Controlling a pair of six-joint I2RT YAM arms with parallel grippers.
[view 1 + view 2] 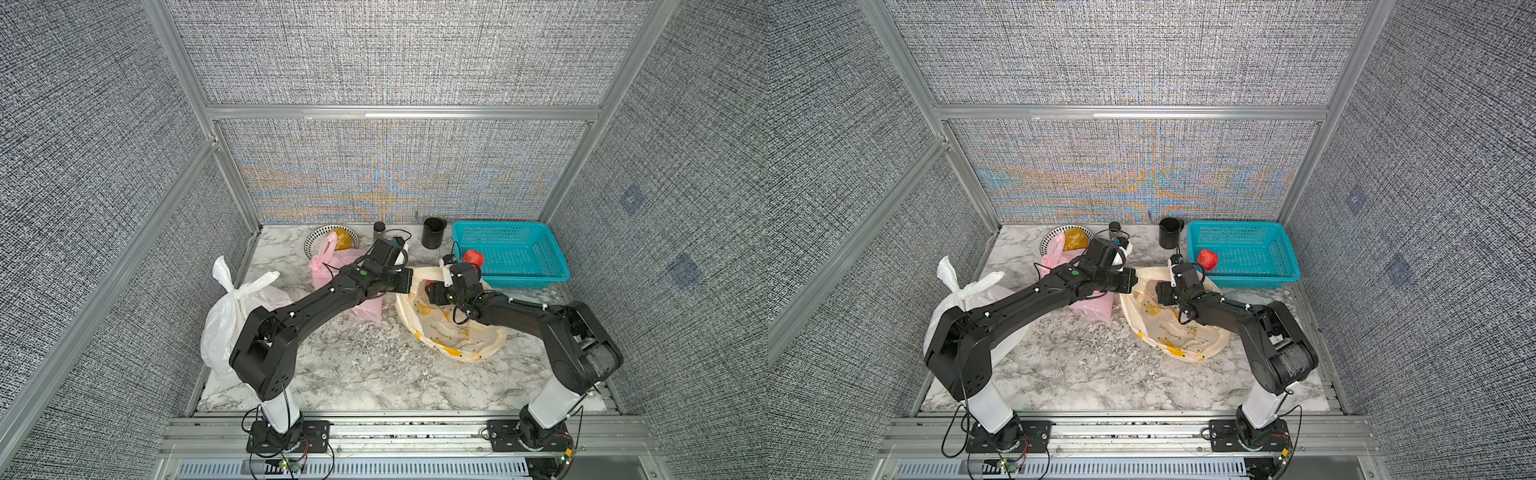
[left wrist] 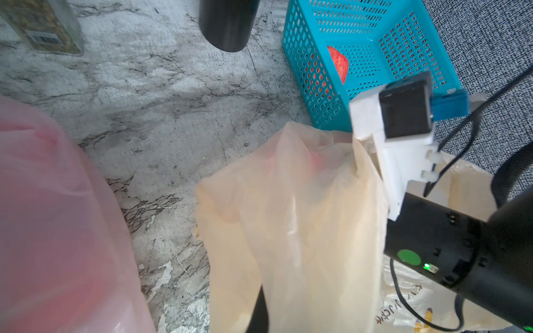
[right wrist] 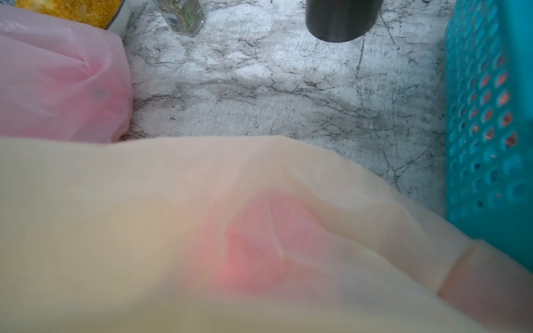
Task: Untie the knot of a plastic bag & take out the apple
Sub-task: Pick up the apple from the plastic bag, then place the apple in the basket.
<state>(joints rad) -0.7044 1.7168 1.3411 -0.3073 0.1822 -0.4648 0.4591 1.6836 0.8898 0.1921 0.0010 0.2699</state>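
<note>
Marble tabletop (image 1: 353, 365): pink bag (image 1: 324, 268), teal basket (image 1: 528, 282) flank cream bag (image 1: 457, 332).

The bag (image 1: 453, 332) is thin translucent plastic, the basket (image 1: 524, 281) glossy plastic.

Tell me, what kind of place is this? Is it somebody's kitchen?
Probably a robot test booth, not a kitchen: grey fabric panels in metal frames wall in a marble-look table, and two robot arms are bolted to a rail at its front.
</note>
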